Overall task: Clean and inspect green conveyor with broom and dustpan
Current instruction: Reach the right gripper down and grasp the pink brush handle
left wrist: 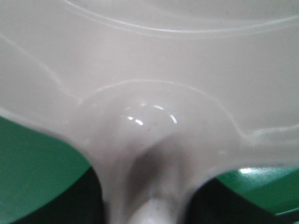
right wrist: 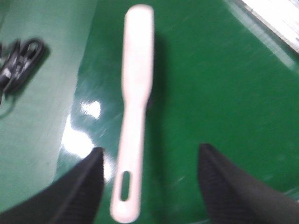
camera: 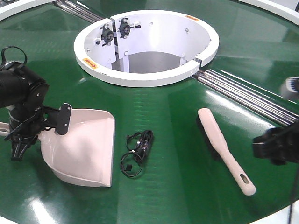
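- Progress: I judge the job to be at its opening. Both tools lie flat on the green conveyor (camera: 187, 163), neither is lifted, and no sweeping shows.
- What is left: grasping both tools, brushing, collecting, and looking the belt over. The only loose item visible is a black cable bundle (camera: 138, 151), mid-belt between the tools.
- The dustpan (camera: 86, 144) sits toward the conveyor's left edge. Its wide mouth opens rightward at the cable, and its handle runs off toward the left edge.
- The left gripper (camera: 39, 133) is at the root of that handle, with one finger over the pan's rear wall. The wrist view is too close and blurred, so I cannot tell whether it clamps.
- The broom (camera: 224, 148) lies toward the right edge, well apart from the dustpan. Its long axis runs diagonally, with the bristle head toward the white ring (camera: 140, 77) and the slotted handle end toward the near right edge.
- The right gripper (right wrist: 150, 151) hovers over the slotted end with its fingers spread wide on either side of the handle, touching nothing.
- The next move probably calls for lowering and closing around that narrow handle.
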`<state>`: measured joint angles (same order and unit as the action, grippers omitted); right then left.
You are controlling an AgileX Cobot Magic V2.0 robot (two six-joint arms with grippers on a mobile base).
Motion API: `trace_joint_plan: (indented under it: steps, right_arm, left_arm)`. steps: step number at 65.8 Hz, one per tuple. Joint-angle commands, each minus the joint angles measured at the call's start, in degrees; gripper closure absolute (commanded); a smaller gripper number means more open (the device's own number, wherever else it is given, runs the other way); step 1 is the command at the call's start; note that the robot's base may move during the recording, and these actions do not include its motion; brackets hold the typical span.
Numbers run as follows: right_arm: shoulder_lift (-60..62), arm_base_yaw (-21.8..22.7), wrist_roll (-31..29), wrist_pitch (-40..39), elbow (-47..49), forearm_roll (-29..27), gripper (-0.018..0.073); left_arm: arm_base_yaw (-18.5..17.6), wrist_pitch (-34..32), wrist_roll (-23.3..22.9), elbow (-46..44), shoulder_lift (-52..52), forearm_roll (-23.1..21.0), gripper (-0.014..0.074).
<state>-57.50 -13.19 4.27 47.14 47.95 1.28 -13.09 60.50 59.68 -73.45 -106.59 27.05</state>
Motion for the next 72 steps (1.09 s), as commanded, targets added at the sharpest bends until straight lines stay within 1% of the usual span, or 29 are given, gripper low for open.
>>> trace_joint_plan:
  steps: [1,9,23,37,52,64,72]
  right_arm:
    - [-4.5,-1.9,0.7,0.1,5.0,0.8,0.0026]
    - [-10.6,-2.0,0.9,2.5,8.6,0.4,-0.0004]
    - [-22.0,-2.0,0.4,6.8,14.9,0.2,-0.0005]
    - [-32.5,-2.5,-0.3,12.7,20.4,0.2,-0.0005]
    - [-40.2,-2.4,1.3,14.1,23.4,0.5,-0.0005]
    - [-44.4,-2.4,2.4,14.4,23.9,0.4,-0.0002]
    - [-46.0,-2.4,3.2,14.2,23.9,0.4,0.0022]
  left_arm:
    - [-0.3,0.2,-1.0,-1.7,2.6,1.6,0.0603]
    - [-0.3,0.2,-1.0,-1.7,2.6,1.6,0.0603]
    - [-0.3,0.2,-1.0,-1.7,2.6,1.6,0.0603]
    - [-0.3,0.2,-1.0,-1.7,2.6,1.6,0.0603]
    - [-0.3,0.2,-1.0,-1.7,2.6,1.6,0.0603]
    - [-0.3,0.2,-1.0,-1.7,2.6,1.6,0.0603]
    - [-0.3,0.2,-1.0,-1.7,2.6,1.6,0.0603]
